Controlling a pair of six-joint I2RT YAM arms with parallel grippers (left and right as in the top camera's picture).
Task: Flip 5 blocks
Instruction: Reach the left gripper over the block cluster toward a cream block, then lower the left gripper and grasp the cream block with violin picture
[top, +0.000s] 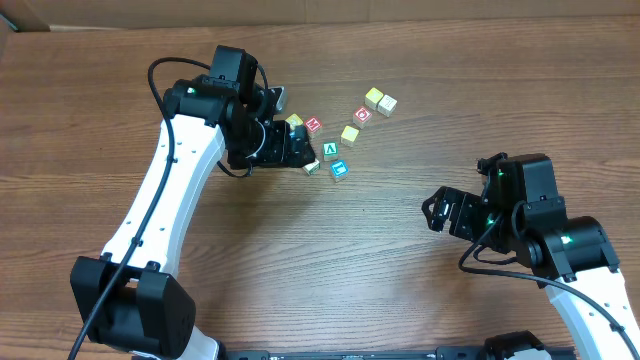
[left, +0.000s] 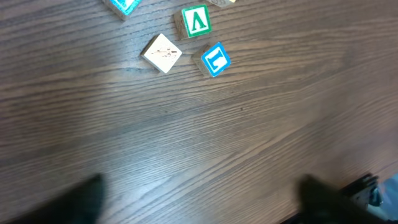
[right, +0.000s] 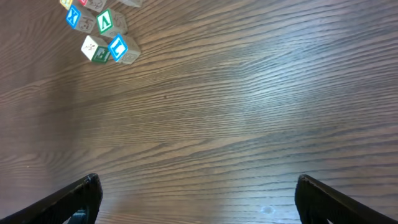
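Note:
Several small wooden blocks lie in a loose cluster on the table: a cream block (top: 311, 167), a blue one (top: 340, 169), a green one (top: 329, 150), red ones (top: 313, 125) and yellow ones (top: 350, 134). My left gripper (top: 296, 152) hovers at the cluster's left edge, right by the cream block. In the left wrist view the cream block (left: 163, 53), green block (left: 196, 20) and blue block (left: 216, 60) lie ahead of the left gripper (left: 202, 205), which is open over bare wood. My right gripper (right: 199, 199) stands open, far from the blocks (right: 104, 34).
The right arm's gripper (top: 435, 210) hovers over the right side of the wooden table (top: 400, 260). A yellow block (top: 374, 97) and a cream block (top: 387, 104) lie at the far right of the cluster.

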